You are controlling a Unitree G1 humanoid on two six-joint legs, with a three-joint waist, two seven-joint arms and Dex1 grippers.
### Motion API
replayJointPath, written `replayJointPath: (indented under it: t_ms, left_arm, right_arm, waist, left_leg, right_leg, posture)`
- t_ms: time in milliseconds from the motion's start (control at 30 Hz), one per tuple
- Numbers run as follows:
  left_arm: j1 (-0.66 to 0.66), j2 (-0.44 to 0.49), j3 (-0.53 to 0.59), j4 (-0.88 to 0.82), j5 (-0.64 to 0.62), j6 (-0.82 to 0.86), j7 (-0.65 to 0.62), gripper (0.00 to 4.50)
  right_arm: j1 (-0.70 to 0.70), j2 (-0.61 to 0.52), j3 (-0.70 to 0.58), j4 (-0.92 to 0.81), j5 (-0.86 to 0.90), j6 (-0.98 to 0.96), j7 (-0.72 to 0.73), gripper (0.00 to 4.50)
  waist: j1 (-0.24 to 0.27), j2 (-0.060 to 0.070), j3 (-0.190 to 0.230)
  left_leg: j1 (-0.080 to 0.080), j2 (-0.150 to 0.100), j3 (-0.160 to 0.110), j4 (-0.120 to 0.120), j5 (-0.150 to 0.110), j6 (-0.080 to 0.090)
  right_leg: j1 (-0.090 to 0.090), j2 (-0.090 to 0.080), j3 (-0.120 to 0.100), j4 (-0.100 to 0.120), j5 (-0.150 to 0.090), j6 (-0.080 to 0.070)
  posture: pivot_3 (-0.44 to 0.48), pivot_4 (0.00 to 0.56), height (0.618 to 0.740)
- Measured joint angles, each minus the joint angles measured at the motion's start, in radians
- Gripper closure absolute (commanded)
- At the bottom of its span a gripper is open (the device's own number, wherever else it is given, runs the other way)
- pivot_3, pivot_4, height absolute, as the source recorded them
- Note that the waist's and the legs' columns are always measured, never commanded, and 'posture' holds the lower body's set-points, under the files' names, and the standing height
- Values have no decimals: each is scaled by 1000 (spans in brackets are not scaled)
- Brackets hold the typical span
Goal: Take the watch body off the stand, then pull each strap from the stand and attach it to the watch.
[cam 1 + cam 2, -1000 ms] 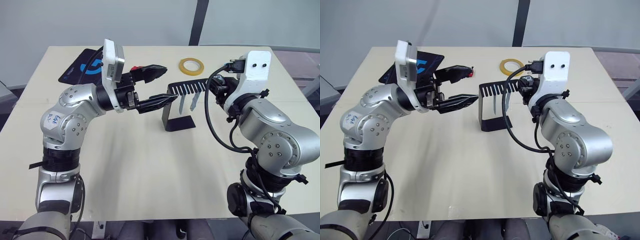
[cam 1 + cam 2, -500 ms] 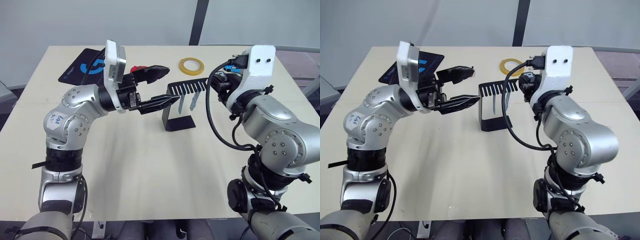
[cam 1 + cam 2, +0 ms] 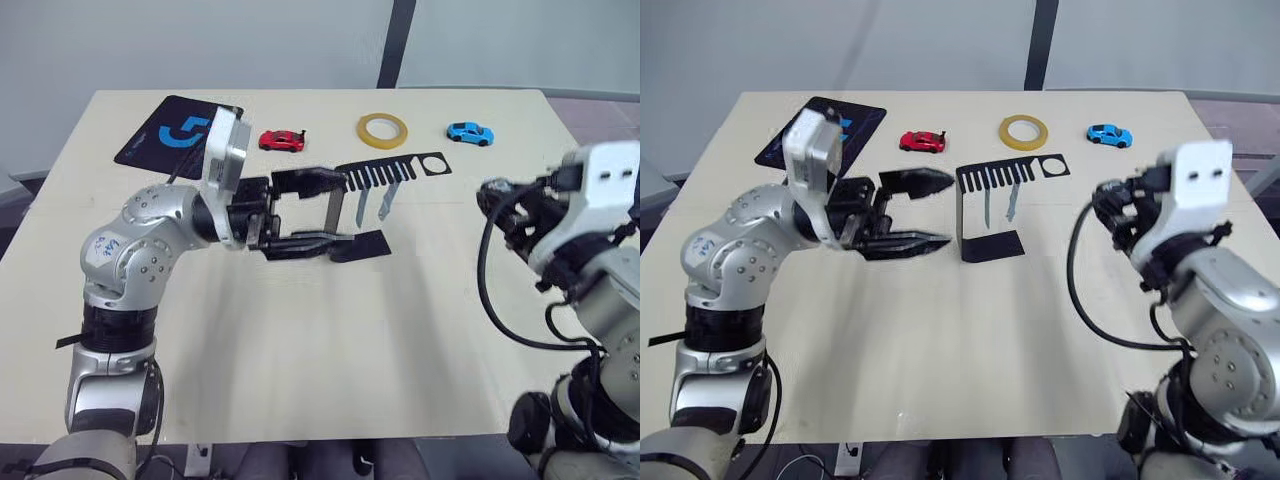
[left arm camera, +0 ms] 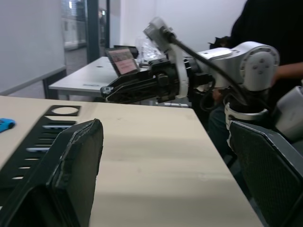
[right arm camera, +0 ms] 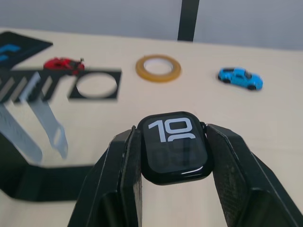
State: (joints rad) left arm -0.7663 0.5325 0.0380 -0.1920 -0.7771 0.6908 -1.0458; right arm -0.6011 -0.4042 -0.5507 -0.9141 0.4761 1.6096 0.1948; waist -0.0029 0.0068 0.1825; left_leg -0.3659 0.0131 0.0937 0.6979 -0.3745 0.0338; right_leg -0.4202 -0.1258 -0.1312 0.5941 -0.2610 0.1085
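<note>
The watch body [image 5: 174, 145], black with white digits on its screen, is pinched between the fingers of my right gripper [image 3: 490, 195], held over the table right of the stand. The stand [image 3: 336, 212], a black bent bracket, sits mid-table, its top plate [image 3: 432, 163] with the round hole pointing right. Two pale grey-blue straps [image 3: 362, 206] [image 3: 385, 203] hang from its comb slots. My left gripper [image 3: 948, 210] is open, with its fingertips level with the stand's left wall, one near the top plate and one near the base.
A red toy car [image 3: 281, 140], a yellow tape roll [image 3: 383, 129] and a blue toy car [image 3: 469, 132] lie behind the stand. A black mouse pad [image 3: 160, 140] with a blue logo lies far left. A person [image 4: 265, 28] stands near my right arm.
My right arm has drawn back to the right, away from the stand's top plate. My left gripper has shifted slightly, still open, beside the stand.
</note>
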Motion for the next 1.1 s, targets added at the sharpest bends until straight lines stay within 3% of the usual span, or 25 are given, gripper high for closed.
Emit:
replayJointPath:
  t_ms: [100, 267, 367, 600, 1100]
  left_arm:
    - [114, 56, -40, -69, -2, -1, -84, 0]
    - [136, 62, -70, -89, 20, -39, -114, 0]
    - [146, 58, -86, -89, 38, -50, -111, 0]
    - [143, 35, -100, -91, 52, -56, -85, 0]
    - [117, 16, -101, -91, 73, -58, -37, 0]
  right_arm:
    - [294, -4, -137, -14, 53, -13, 79, 2873]
    - [551, 12, -119, 2, 16, -237, 113, 2873]
    - [616, 11, -75, 67, -24, -372, 123, 2873]
    - [612, -61, 46, 355, -117, -680, 184, 2873]
    - [506, -92, 92, 647, -131, -826, 206, 2873]
  waist:
    - [2, 1, 1]
    - [4, 1, 1]
    - [3, 1, 1]
    - [2, 1, 1]
    - [6, 1, 1]
  left_leg:
    - [-3, 1, 0, 0, 0, -1]
    - [-2, 0, 2, 1, 1, -1]
    - [-2, 0, 3, 1, 1, -1]
    - [-2, 1, 4, 1, 1, -2]
    - [-2, 1, 3, 2, 1, -2]
  right_leg:
    - [-4, 3, 1, 1, -1, -1]
    - [-4, 2, 4, 2, 0, -1]
    - [-5, 2, 5, 2, 0, -1]
    - [-5, 4, 6, 3, 0, -1]
    - [-5, 3, 5, 3, 0, -1]
  posture:
    - [0, 150, 732]
    - [0, 150, 732]
    - [0, 150, 732]
    - [0, 150, 732]
    - [0, 150, 732]
